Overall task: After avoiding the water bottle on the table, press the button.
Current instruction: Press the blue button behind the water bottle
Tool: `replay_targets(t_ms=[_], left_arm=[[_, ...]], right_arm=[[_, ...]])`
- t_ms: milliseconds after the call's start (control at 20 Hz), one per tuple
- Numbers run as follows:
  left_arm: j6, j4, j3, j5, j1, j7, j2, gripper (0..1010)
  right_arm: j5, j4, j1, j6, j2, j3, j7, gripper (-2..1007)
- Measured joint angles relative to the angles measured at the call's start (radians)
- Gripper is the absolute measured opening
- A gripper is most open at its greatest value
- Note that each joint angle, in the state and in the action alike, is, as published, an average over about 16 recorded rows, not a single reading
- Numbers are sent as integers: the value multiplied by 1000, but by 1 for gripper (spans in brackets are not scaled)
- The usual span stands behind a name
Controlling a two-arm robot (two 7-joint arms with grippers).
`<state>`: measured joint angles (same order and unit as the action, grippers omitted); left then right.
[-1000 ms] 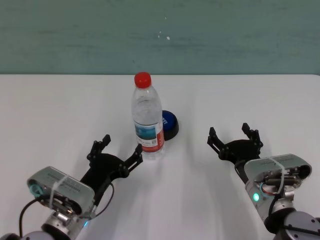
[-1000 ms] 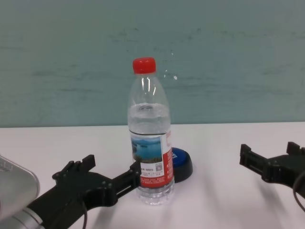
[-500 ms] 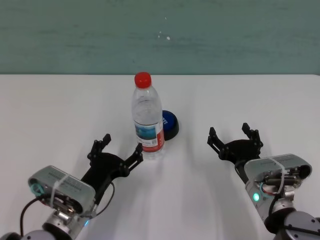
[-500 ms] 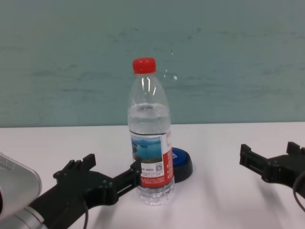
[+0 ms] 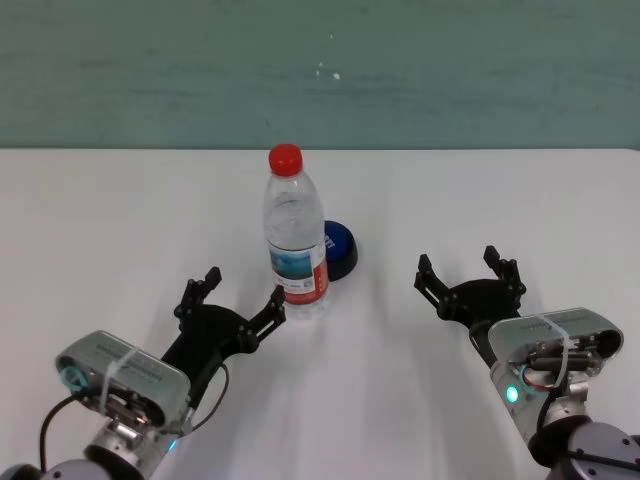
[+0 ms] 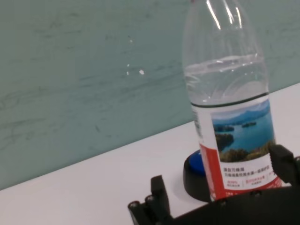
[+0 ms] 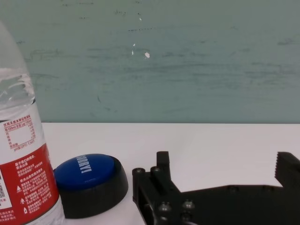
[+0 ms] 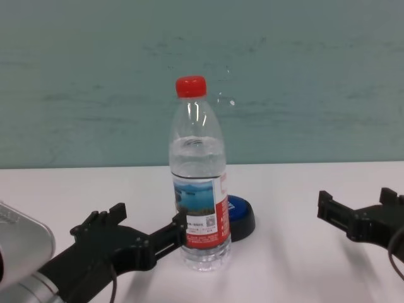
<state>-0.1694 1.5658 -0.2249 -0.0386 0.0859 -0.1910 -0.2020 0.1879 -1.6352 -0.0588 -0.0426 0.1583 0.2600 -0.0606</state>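
Although a second separates the earliest head view from the current one, almost nothing has changed: the left hand (image 5: 235, 303) sits just as close to the water bottle (image 5: 296, 231), and the right hand (image 5: 468, 272) has not moved at all. In the head view the bottle stands upright just left of centre on the white counter (image 5: 100, 220), its red cap near the middle of the upper half of the frame. The button (image 5: 340, 248) lies just behind and to the right of the bottle's base, partly hidden by it, its blue dome showing.

The left hand, in the lower left of the frame, has its fingers spread apart and gripping nothing; its right-hand fingertip (image 8: 178, 222) sits against or just beside the bottle's label in the chest view, and I cannot tell whether it actually touches. The bottle shows no tilt. The right hand, in the lower right, is likewise spread open and empty, well apart from both bottle and button.

As I judge it, the press has not yet begun. From the left hand's side the bottle blocks the direct line to the button, so any forward creep risks nudging the bottle over. The right wrist view shows the button (image 7: 90, 183) with an unobstructed path on that side, the bottle (image 7: 26, 168) at the frame's left edge.
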Motion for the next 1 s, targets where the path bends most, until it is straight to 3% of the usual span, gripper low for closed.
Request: replay_targets(t_ms=[500, 1000], left_arm=[[4, 16, 15, 15, 10, -4, -7, 1010], [11, 40, 47, 46, 31, -12, -23, 1010]], right_arm=[[0, 0, 0, 0, 0, 0, 0, 1004], [0, 0, 0, 0, 0, 0, 0, 1004]])
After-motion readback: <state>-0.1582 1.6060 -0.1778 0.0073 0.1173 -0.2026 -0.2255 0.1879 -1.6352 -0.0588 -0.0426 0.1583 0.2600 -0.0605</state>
